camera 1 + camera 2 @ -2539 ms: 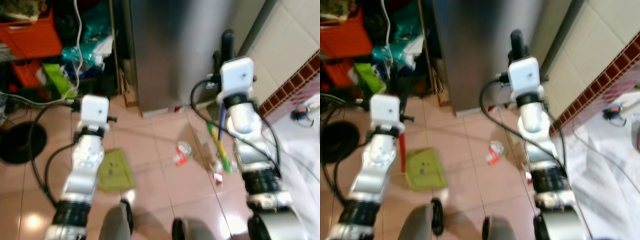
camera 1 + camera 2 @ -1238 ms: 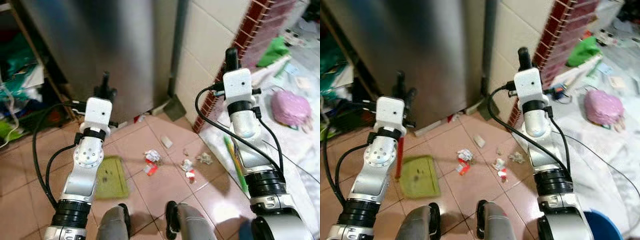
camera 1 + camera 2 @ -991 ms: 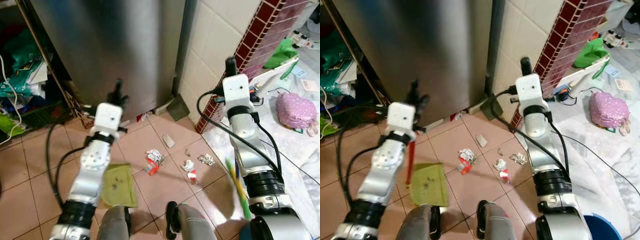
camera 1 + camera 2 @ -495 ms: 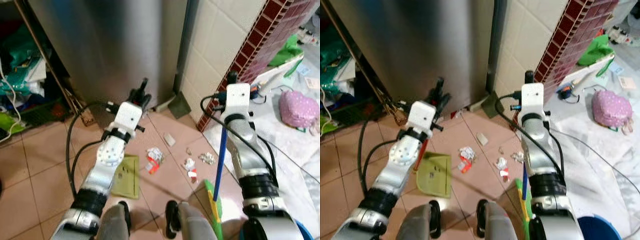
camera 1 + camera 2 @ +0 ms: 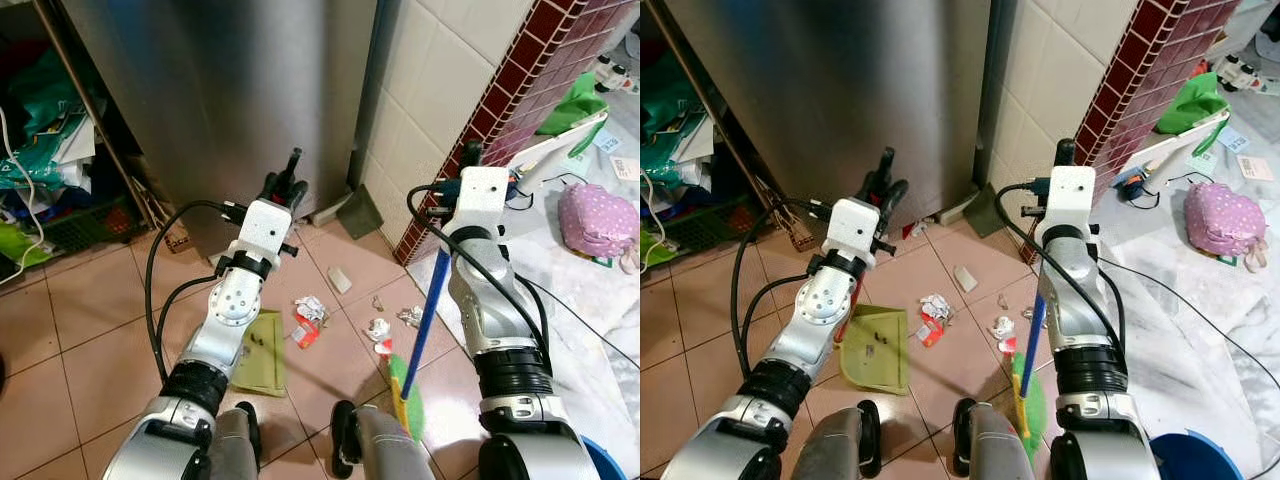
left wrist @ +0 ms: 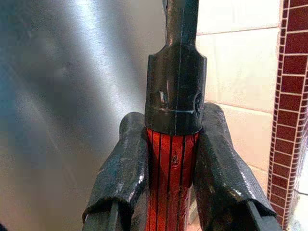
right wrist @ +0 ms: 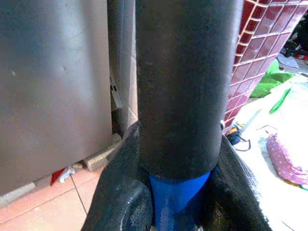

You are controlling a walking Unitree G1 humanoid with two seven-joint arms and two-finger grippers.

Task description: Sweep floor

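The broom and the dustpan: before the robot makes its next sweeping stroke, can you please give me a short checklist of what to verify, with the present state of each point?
1. Right gripper shut on the broom handle: ok.
2. Left gripper shut on the red dustpan handle: ok.
3. Green dustpan resting on the floor tiles beside the litter: ok.
4. Broom head down near the floor, on the far side of the litter from the dustpan: ok.
5. Paper scraps lying between broom head and dustpan: ok.
6. Small scraps near the brick wall within the stroke path: cannot tell.
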